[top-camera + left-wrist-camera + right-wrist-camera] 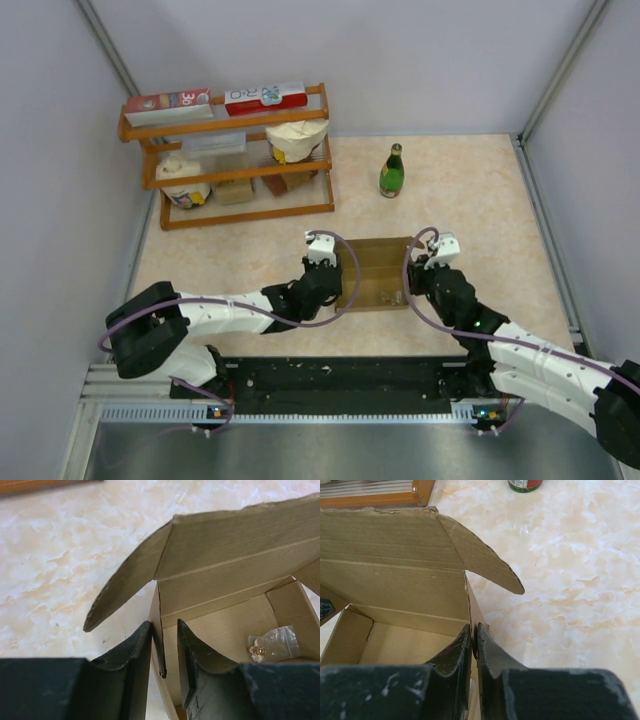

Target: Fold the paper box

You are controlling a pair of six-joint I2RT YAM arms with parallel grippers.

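Plain brown cardboard paper box (378,272) sits mid-table on the beige marbled tabletop (480,200), between the two arms and part-formed: base and side walls are up, the top is open, and the lid panel with its rounded ear flaps (120,592) stands at the far side. Each arm takes one side wall, likely so the walls stay square and the box can't slide while the lid or ears get tucked. Left gripper (164,627) straddles the left wall, one black finger outside and one inside. The jaws are parted, with a visible gap on the inner side, so it brackets the wall rather than clamping it. Right gripper (474,629) has its black fingers pressed nearly together on the top edge of the right wall, a thin pinch on the cardboard. Both arms reach forward from the near edge with forearms low, angled inward toward each other, wrists tipped down so the fingers come onto the walls from above and the near side. A small clear plastic bag (272,642) lies on the box floor. A green glass bottle (391,172) and a wooden shelf rack (230,160) of goods stand well apart at the far side. Judged stage: walls done, closing not yet done.
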